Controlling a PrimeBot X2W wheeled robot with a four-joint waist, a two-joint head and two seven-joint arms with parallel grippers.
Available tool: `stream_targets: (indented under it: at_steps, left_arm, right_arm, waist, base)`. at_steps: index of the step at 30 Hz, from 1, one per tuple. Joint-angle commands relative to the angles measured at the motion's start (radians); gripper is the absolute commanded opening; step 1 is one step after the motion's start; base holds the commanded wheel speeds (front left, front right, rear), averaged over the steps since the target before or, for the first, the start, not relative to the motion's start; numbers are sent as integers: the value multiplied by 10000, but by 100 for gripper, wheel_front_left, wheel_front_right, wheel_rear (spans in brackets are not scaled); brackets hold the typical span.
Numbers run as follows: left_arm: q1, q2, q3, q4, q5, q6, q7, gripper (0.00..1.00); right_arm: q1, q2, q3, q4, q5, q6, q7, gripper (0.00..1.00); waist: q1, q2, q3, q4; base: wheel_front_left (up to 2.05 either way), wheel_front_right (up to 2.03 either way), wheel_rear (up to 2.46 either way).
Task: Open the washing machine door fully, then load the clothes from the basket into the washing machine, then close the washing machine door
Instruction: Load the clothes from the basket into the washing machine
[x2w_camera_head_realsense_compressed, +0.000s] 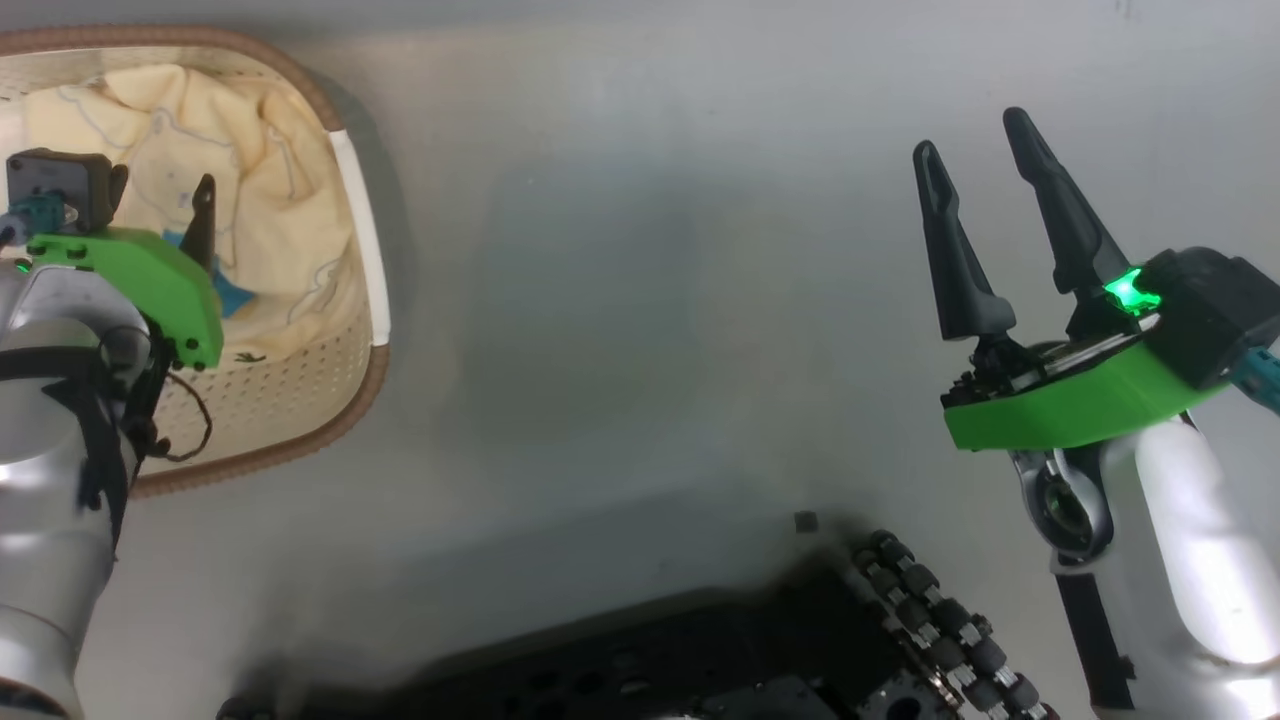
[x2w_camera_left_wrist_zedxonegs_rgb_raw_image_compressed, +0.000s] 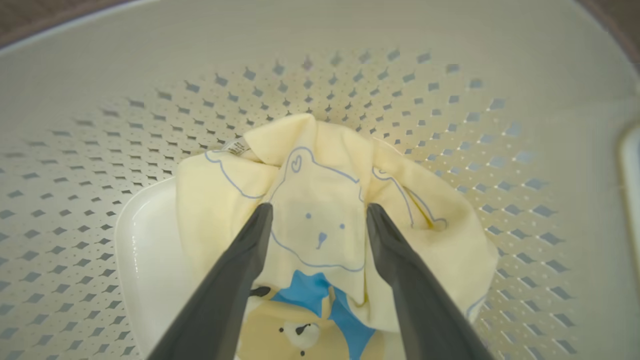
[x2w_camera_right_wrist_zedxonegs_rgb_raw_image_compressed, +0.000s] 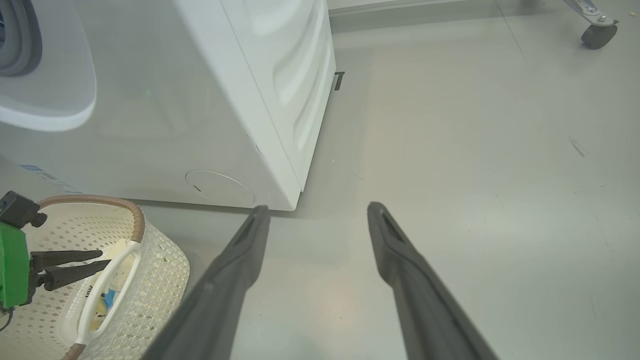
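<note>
Squarely mid-frame, the bear-print garment (x2w_camera_left_wrist_zedxonegs_rgb_raw_image_compressed: 310, 170) lies straight ahead of the left gripper (x2w_camera_left_wrist_zedxonegs_rgb_raw_image_compressed: 318, 210), its jaws wide apart and empty.

The left gripper (x2w_camera_left_wrist_zedxonegs_rgb_raw_image_compressed: 318, 207), two long dark tapered fingers, stands with its jaws spread wide. It sits on a bright green plastic left wrist housing (x2w_camera_head_realsense_compressed: 140, 280) at the end of the silver metal left forearm (x2w_camera_head_realsense_compressed: 40, 450), along the head view's left edge. The right gripper (x2w_camera_head_realsense_compressed: 970, 132), equally dark and long-fingered, is also wide apart, with its fingers pointing up that view. It is mounted on a green right wrist housing (x2w_camera_head_realsense_compressed: 1070, 405) with a lit green lamp (x2w_camera_head_realsense_compressed: 1130, 292), above the pale silver right forearm (x2w_camera_head_realsense_compressed: 1190, 560).
</note>
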Motion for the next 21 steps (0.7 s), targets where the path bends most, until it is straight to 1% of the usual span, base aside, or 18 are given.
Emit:
stream_targets:
  at_steps: [1,9,14,16,21]
  left_arm:
    - [9,576,-62,35,-222,9,210,100]
    - [-604,1076,-1250,178,-1244,9,1332,100]
    - [-966,1223,-1708,463,-1614,9,1863,100]
    - [-1123,1209,-1784,661,-1674,8,1916,100]
    - [-1285,954,-1936,1025,-1956,8,2161,100]
  right_arm:
    - [156,4,220,-342,88,35,-65,100]
    - [-16,4,342,-433,184,35,-65,100]
    - [-31,4,387,-522,133,35,-65,100]
    - [-21,4,386,-566,91,35,-65,100]
    - [103,4,330,-622,-50,35,-65,100]
  waist:
    - [-1,1,326,-285]
    - [-1,1,759,-526]
    - [-1,1,952,-565]
    - [-1,1,996,-567]
    - [-1,1,1032,-526]
  base:
    - [0,0,0]
    - [0,0,0]
    - [0,0,0]
    - [0,0,0]
    - [0,0,0]
